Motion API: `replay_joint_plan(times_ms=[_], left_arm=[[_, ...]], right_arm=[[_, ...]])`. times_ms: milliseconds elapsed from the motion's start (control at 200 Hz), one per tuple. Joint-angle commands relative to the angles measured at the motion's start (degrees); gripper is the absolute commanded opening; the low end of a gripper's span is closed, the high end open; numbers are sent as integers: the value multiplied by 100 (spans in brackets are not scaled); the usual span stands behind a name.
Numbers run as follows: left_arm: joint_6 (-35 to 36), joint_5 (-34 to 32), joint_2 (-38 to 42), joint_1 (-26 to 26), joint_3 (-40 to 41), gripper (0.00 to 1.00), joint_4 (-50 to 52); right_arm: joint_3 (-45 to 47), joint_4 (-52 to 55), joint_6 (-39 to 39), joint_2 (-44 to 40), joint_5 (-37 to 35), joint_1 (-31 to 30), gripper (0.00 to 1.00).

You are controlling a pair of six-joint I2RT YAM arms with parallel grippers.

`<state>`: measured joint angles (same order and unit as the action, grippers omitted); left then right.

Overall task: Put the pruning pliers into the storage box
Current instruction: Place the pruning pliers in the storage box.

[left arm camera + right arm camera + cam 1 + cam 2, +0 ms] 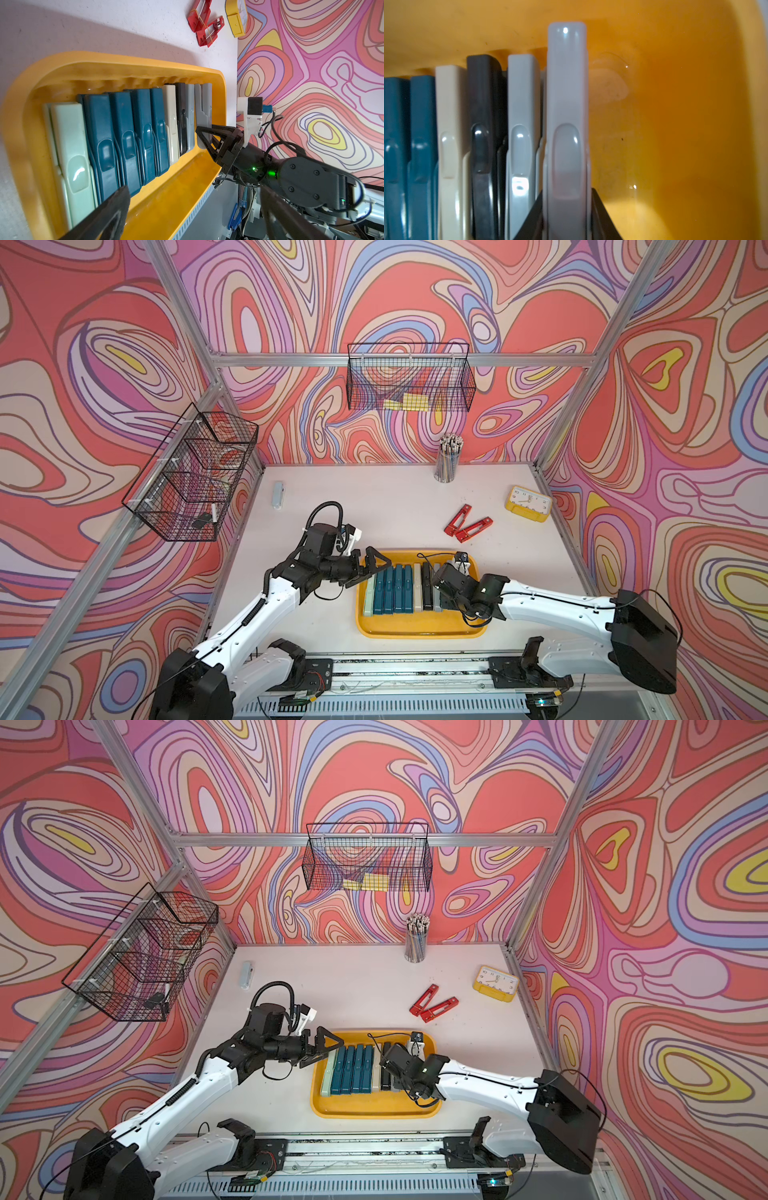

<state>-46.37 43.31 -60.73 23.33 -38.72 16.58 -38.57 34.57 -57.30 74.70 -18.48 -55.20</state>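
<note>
The picture's edge cuts off the right gripper (566, 212) and the grey pruning pliers (566, 104) it clamps. Items in the side wire basket (166, 489) are too small to identify.

Swirl-patterned pink-red walls (415, 290), aluminium frame (291, 360), white tabletop (374, 497)

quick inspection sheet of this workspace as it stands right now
surface: white table, faintly speckled
job's things: row of pruning pliers in storage box; red pliers and stray grey plier outside
clutter: clock, pencil cup
claws: left claw open over box edge; right claw shut on end grey plier
cables: black loop over left wrist
surroundings: wire baskets, patterned walls
</note>
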Motion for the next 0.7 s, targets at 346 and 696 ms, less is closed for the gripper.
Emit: replay_joint_plan(times_ms=[346,696], left_arm=[[-48,-60,-85,57,66,99,-101],[-92,-60,-118,53,145,99,-112]], right_arm=[[288,-517,-25,353,-155,-37,0],[319,-680,-14,542,-181,-37,11]])
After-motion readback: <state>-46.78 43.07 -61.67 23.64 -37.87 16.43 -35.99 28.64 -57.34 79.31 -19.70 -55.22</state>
